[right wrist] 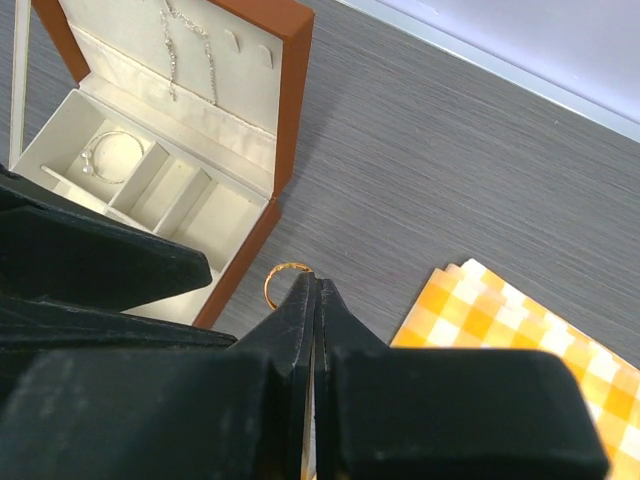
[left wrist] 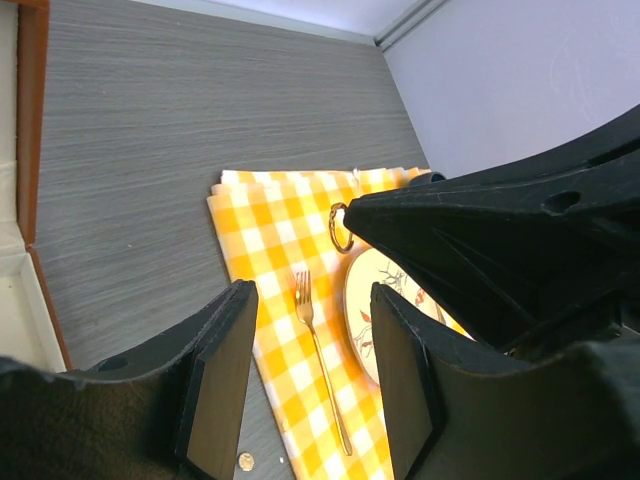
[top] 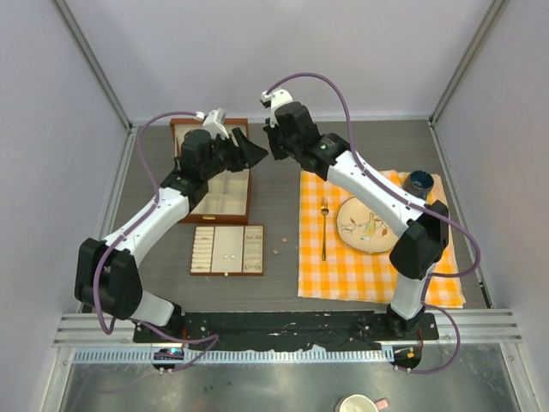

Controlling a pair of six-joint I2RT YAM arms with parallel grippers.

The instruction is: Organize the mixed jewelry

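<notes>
My right gripper [top: 272, 148] is shut on a thin gold hoop [right wrist: 282, 279], held above the grey table just right of the open wooden jewelry box [right wrist: 285, 100]. The hoop also shows in the left wrist view [left wrist: 339, 227], at the right gripper's tip. My left gripper [top: 254, 154] is open and empty, its jaws [left wrist: 315, 305] facing the right gripper a little apart. A silver bracelet [right wrist: 113, 155] lies in a box compartment. A chain [right wrist: 188, 42] hangs in the lid. Small studs lie in the flat tray [top: 227, 250], and tiny ones [top: 276, 251] on the table.
A yellow checked cloth [top: 334, 266] on the right carries a gold fork [top: 323, 227], a patterned plate [top: 364, 225] and a dark blue cup [top: 420, 181]. A small gold stud [left wrist: 245, 461] lies by the cloth's edge. A white mug [top: 360, 403] stands below the arm bases.
</notes>
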